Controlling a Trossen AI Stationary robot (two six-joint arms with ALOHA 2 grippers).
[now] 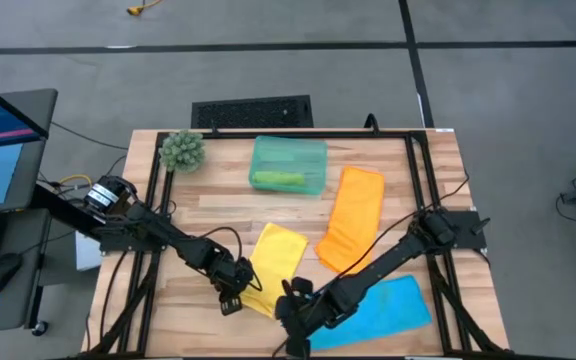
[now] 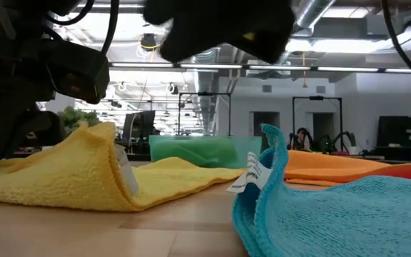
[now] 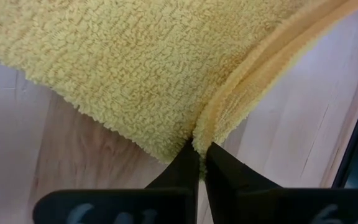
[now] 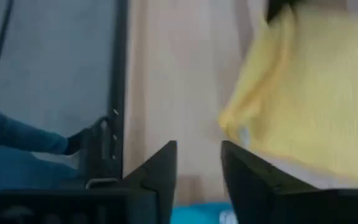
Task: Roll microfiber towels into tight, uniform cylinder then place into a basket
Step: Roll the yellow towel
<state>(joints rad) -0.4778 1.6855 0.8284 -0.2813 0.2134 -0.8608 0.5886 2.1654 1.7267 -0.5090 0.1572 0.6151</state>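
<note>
The left gripper (image 3: 199, 163) is closed on the near corner of the yellow towel (image 1: 276, 260), so that the edge is lifted a little from the surface (image 1: 218, 205), probably to begin a fold or a roll. The right gripper (image 4: 197, 171) hangs just beside this towel's near edge with its jaws apart and nothing between them; it seems ready to take the other corner. The blue towel (image 1: 393, 310) lies under the right arm with one end curled up, and the orange towel (image 1: 353, 215) is near the middle. A green towel (image 1: 278, 179), already rolled, lies in the basket (image 1: 313, 150) at the far side.
</note>
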